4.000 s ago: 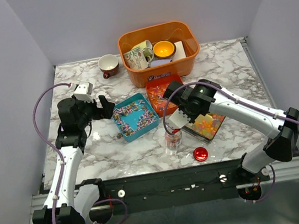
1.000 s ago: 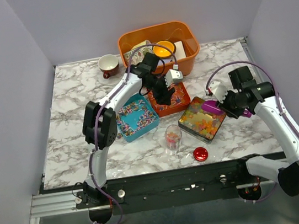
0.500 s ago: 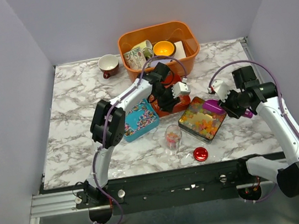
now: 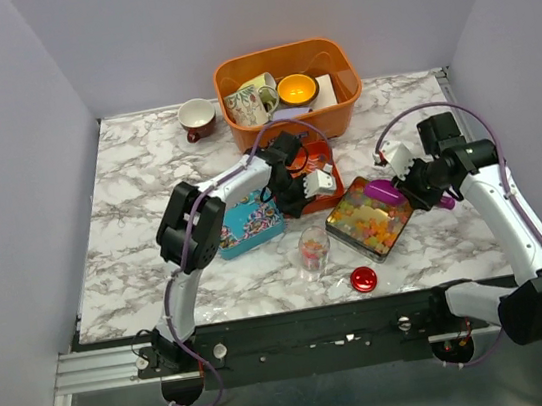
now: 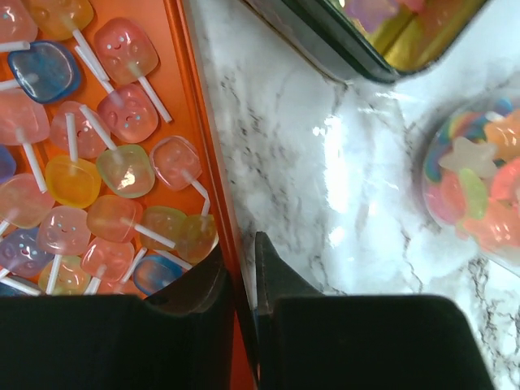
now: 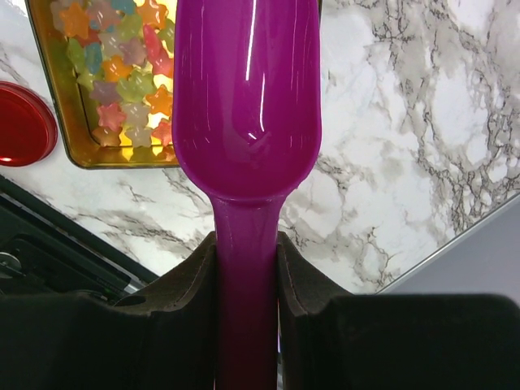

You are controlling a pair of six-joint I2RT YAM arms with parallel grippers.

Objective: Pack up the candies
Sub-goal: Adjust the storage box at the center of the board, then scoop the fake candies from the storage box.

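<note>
The candies lie in four containers. Colourful clear candies on sticks (image 5: 122, 162) fill the orange tray (image 4: 330, 159), confetti bits fill the blue tray (image 4: 244, 229), and jelly stars (image 6: 122, 81) fill the gold tin (image 4: 369, 217). A glass jar (image 4: 313, 248) holds some candies (image 5: 479, 195). My left gripper (image 5: 244, 260) is shut on the orange tray's wall (image 5: 203, 146), one finger inside and one outside. My right gripper (image 6: 246, 268) is shut on the handle of the purple scoop (image 6: 248, 97), which hangs empty over the tin's right edge (image 4: 385, 190).
A red lid (image 4: 364, 279) lies near the front edge, beside the jar. An orange bin (image 4: 338, 103) with cups stands at the back, and a small cup (image 4: 199, 119) sits left of it. My left arm (image 4: 237, 177) crosses over the blue tray.
My left gripper came down at the orange tray's near corner and closed on its wall. The right arm with the scoop moved right and down.
</note>
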